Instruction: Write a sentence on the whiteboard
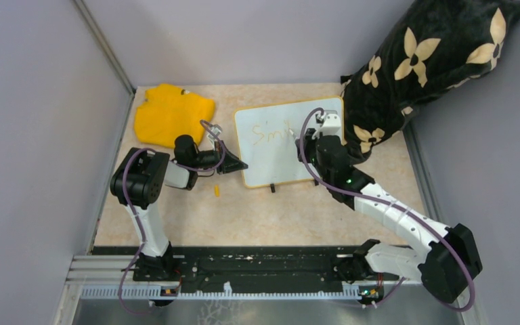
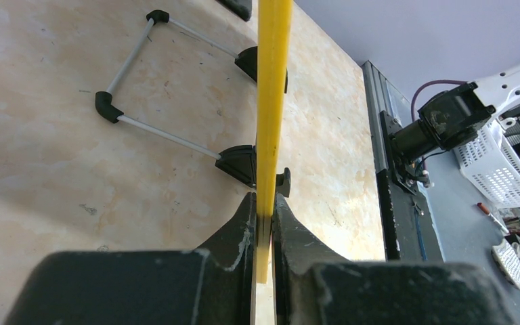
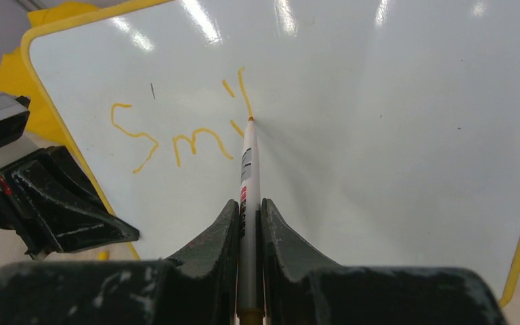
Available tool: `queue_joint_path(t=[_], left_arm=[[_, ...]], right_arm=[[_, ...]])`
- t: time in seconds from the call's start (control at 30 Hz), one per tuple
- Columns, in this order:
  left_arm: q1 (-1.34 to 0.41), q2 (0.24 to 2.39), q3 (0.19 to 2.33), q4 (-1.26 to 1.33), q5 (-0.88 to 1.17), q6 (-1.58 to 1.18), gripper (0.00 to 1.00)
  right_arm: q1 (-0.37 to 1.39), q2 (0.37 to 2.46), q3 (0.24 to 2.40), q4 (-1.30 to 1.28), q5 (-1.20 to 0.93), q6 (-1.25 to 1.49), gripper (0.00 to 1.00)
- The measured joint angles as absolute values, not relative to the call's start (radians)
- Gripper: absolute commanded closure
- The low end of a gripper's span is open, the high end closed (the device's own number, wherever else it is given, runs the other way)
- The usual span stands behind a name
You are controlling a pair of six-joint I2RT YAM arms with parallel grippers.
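Note:
The whiteboard [image 1: 279,164] stands tilted on the table, white with a thin yellow rim. Yellow-orange letters "Smi" [image 1: 269,133] and a partial upright stroke are written on it, clear in the right wrist view [image 3: 176,139]. My right gripper [image 1: 302,137] [image 3: 249,206] is shut on a white marker [image 3: 248,166], whose tip touches the board [image 3: 393,135] at the foot of that last stroke. My left gripper [image 1: 234,164] [image 2: 264,210] is shut on the board's left yellow rim [image 2: 271,101]; it also shows in the right wrist view [image 3: 61,203].
A yellow cloth [image 1: 172,112] lies at the back left. A black flowered pillow [image 1: 420,61] leans at the back right, touching the board's corner. A small yellow marker cap [image 1: 216,191] lies on the table left of the board. The board's black clip feet [image 2: 240,164] and wire stand [image 2: 166,135] show underneath.

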State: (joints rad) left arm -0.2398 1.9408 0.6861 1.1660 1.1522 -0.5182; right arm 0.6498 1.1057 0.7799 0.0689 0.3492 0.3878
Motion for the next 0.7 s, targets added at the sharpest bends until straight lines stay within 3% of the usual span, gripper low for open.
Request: queue_joint_path(t=[0.7], left_arm=[[-0.24, 1.941, 0.686, 1.166, 1.153, -0.518, 1.0]], right_arm=[[0.649, 0.999, 0.705, -0.008, 0.361, 0.416, 1.0]])
